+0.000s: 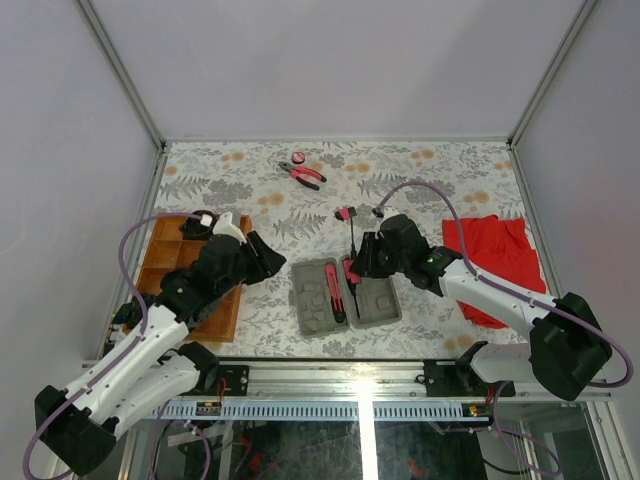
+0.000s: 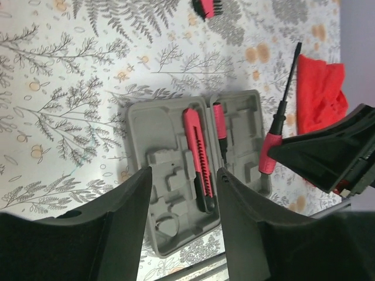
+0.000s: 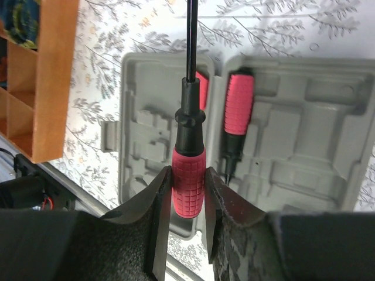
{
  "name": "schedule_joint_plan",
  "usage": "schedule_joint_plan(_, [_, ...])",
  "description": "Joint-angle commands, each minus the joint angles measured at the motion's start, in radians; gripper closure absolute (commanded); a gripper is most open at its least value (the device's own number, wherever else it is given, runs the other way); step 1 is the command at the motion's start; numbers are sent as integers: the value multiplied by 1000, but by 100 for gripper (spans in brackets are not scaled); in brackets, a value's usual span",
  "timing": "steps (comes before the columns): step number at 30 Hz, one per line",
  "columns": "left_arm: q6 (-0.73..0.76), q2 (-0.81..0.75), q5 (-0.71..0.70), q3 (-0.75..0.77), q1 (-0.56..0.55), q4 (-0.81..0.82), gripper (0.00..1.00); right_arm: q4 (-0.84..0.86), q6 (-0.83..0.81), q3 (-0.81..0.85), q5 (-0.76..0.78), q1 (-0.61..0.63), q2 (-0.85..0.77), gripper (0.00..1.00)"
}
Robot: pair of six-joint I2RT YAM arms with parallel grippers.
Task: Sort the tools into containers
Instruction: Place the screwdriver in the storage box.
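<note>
- Right jaws clamp the screwdriver (image 3: pixel 188 134) by its pink handle, and its shaft runs straight ahead of them.
- The open case (image 3: pixel 304 134) lies directly beneath these jaws, with empty recesses beside a seated pink-handled tool (image 3: pixel 239 105).
- Left jaws stand apart and empty, with the case ahead of them; the right arm is nearer.

The leaf-patterned surface (image 1: pixel 420 175) carries a wooden tray (image 1: pixel 158 250) at left, open grey case (image 1: pixel 378 303) centre, red cloth (image 1: pixel 495 250) right, pliers (image 1: pixel 303 173) and pink disc (image 1: pixel 298 157) upper centre.
</note>
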Motion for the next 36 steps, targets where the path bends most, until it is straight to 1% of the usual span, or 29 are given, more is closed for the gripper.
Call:
schedule_joint_plan(1, [-14, 25, -10, -13, -2, -25, 52, -86, -25, 7, 14, -10, -17, 100])
schedule_joint_plan(6, [-25, 83, 57, -74, -4, 8, 48, -123, -42, -28, 42, -10, -34, 100])
schedule_joint_plan(15, [-30, 194, 138, -143, -3, 134, 47, -235, -103, -20, -14, -10, -1, 100])
schedule_joint_plan(22, [-34, 249, 179, -162, -2, 222, 46, -198, -80, -65, -74, -10, 22, 100])
schedule_joint_plan(29, [-30, 306, 191, -173, -3, 262, 46, -137, -56, -77, -126, -10, 78, 100])
schedule_joint_plan(33, [-34, 319, 194, -183, -2, 280, 46, -135, -53, -79, -138, -10, 103, 100])
schedule_joint_plan(36, [-37, 329, 199, -191, -2, 294, 46, -149, -49, -79, -127, -10, 113, 95])
